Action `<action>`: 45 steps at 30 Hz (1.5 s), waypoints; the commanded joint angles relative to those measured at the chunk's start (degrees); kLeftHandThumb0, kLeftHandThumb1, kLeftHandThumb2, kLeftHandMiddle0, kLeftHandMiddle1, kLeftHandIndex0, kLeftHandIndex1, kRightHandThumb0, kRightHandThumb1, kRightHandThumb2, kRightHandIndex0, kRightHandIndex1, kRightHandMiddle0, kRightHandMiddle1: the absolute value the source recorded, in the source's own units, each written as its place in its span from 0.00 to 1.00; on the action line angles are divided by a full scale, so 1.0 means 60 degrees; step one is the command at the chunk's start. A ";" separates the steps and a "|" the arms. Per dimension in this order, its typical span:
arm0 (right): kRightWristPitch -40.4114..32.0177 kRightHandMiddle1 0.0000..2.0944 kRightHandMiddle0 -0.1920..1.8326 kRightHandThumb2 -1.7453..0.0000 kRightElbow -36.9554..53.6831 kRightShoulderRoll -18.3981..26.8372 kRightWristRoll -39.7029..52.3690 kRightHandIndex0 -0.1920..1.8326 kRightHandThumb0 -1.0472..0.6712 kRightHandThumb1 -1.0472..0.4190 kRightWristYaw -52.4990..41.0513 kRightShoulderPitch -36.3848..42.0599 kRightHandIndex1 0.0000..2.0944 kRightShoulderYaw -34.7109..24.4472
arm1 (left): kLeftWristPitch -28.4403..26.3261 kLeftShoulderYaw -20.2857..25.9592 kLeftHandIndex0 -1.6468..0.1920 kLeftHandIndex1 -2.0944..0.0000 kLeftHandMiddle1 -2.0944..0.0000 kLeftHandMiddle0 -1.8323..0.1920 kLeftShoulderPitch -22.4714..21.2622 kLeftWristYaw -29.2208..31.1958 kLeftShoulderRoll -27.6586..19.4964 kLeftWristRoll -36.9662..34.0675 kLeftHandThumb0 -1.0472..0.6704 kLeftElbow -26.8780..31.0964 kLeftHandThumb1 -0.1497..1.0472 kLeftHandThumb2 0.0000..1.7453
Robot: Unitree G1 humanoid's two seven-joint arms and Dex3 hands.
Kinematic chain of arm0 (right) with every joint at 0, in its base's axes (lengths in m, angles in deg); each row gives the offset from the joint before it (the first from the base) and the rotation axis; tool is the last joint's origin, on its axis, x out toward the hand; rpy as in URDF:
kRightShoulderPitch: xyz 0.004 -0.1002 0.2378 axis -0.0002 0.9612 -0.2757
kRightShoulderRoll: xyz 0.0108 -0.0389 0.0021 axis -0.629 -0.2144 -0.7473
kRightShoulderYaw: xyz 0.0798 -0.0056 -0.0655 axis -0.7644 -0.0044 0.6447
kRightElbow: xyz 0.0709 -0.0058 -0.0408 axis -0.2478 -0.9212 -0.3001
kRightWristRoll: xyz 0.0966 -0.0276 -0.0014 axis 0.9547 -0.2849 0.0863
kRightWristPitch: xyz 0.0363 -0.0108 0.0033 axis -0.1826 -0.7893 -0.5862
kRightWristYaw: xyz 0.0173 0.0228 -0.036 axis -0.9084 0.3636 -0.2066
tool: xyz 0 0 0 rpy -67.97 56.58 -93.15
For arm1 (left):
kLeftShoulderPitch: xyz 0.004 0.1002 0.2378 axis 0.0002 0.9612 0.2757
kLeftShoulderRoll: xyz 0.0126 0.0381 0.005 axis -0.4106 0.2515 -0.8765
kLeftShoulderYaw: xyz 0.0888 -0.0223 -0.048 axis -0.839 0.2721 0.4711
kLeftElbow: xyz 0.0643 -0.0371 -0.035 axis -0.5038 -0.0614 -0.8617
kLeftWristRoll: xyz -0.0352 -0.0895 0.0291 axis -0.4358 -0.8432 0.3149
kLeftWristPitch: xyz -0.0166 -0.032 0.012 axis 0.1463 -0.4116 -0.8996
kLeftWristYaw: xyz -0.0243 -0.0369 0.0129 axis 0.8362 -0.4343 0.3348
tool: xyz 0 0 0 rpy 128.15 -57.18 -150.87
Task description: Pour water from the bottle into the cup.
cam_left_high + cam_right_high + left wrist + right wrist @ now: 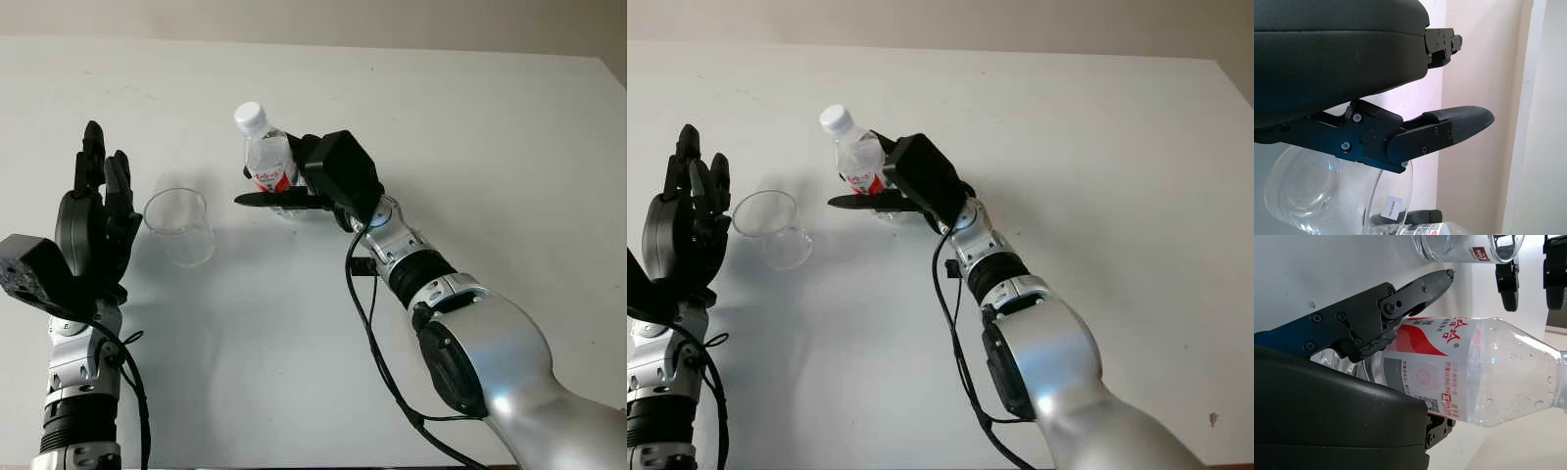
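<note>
A clear water bottle with a red label and a white cap stands tilted slightly left at the table's middle. My right hand is shut on its lower body, with one finger across the label and the palm behind. The empty clear cup stands a short way left of the bottle. My left hand is open and upright just left of the cup, apart from it. The left wrist view has the cup below a finger.
The white table stretches wide to the right and behind the bottle. A black cable hangs along my right forearm.
</note>
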 commanded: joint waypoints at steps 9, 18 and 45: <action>0.0401 1.00 0.63 0.84 0.0187 0.0062 -0.0290 0.63 0.53 0.00 0.1609 -0.0546 1.00 0.0152 | 0.0040 0.0038 0.93 0.96 0.97 0.92 -0.0101 -0.0071 -0.0076 0.0096 0.19 -0.0005 1.00 0.36; 0.1280 1.00 0.60 0.87 0.0243 0.0418 -0.2420 0.66 0.54 0.01 0.3536 -0.1567 1.00 0.1890 | 0.0116 0.0017 0.94 0.96 0.97 0.92 -0.0112 -0.0126 -0.0057 0.0202 0.19 -0.0056 1.00 0.37; 0.1557 1.00 0.30 0.90 0.0112 0.1268 -0.6331 0.48 0.50 0.00 0.6946 -0.2622 1.00 0.5514 | 0.0167 0.0021 0.95 0.97 0.97 0.92 -0.0090 -0.0313 0.0137 0.0199 0.19 -0.0071 1.00 0.41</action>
